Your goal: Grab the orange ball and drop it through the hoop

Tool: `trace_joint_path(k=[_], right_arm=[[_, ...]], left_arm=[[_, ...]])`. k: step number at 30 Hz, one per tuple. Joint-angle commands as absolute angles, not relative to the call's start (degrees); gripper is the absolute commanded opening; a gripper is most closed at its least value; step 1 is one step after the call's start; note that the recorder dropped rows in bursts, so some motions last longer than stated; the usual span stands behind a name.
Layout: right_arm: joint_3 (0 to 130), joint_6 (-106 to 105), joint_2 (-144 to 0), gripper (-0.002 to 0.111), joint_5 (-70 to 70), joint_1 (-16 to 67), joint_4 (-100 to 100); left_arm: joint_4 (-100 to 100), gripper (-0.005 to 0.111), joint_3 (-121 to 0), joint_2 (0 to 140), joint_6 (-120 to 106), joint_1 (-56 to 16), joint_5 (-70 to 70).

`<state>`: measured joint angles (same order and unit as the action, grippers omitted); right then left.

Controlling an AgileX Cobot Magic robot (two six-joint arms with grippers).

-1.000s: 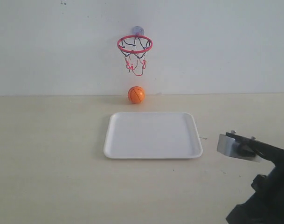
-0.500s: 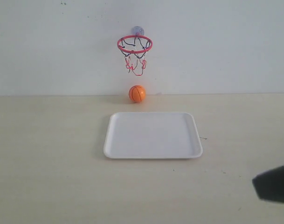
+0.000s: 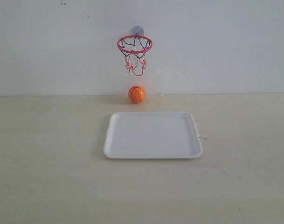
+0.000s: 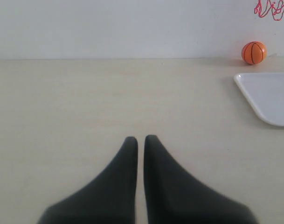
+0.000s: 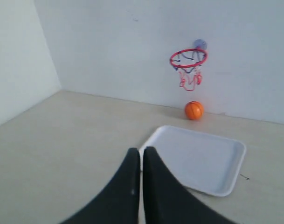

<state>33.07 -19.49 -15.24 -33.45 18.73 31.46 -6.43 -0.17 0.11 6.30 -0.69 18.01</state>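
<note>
The orange ball (image 3: 136, 94) rests on the table against the back wall, directly below the hoop (image 3: 135, 45), whose red ring and string net hang from a suction cup on the wall. Neither arm shows in the exterior view. In the left wrist view my left gripper (image 4: 140, 139) is shut and empty above bare table, with the orange ball (image 4: 253, 52) far off beside the tray. In the right wrist view my right gripper (image 5: 142, 150) is shut and empty, well back from the orange ball (image 5: 194, 110) and the hoop (image 5: 188, 58).
A white tray (image 3: 153, 135) lies flat in the middle of the table, in front of the ball. The white tray (image 5: 200, 158) lies between my right gripper and the ball. A side wall stands at one edge of the right wrist view.
The right arm has withdrawn out of the lower right of the exterior view. The ball has shifted very slightly and now lies still under the hoop.
</note>
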Motion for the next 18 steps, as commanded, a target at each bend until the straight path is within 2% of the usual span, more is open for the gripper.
trace_joint_path(k=[1, 5, 11, 18], right_arm=[[21.09, -16.38, -9.24, 0.001, -24.86, 13.19, 31.1], [10.26, -9.94, -6.74, 0.001, -14.71, 9.78, 31.25], [0.45, -8.0, -6.74, 0.001, -6.53, 9.74, 31.38], [0.0, -6.9, -5.79, 0.001, -6.24, 9.74, 30.92]], left_arm=[[-6.01, 0.004, 0.0, 0.0, 6.3, -1.23, 17.78], [-6.01, 0.004, 0.0, 0.0, 6.3, -1.23, 17.78], [-6.01, 0.004, 0.0, 0.0, 6.3, -1.23, 17.78], [-6.01, 0.004, 0.0, 0.0, 6.3, -1.23, 17.78]])
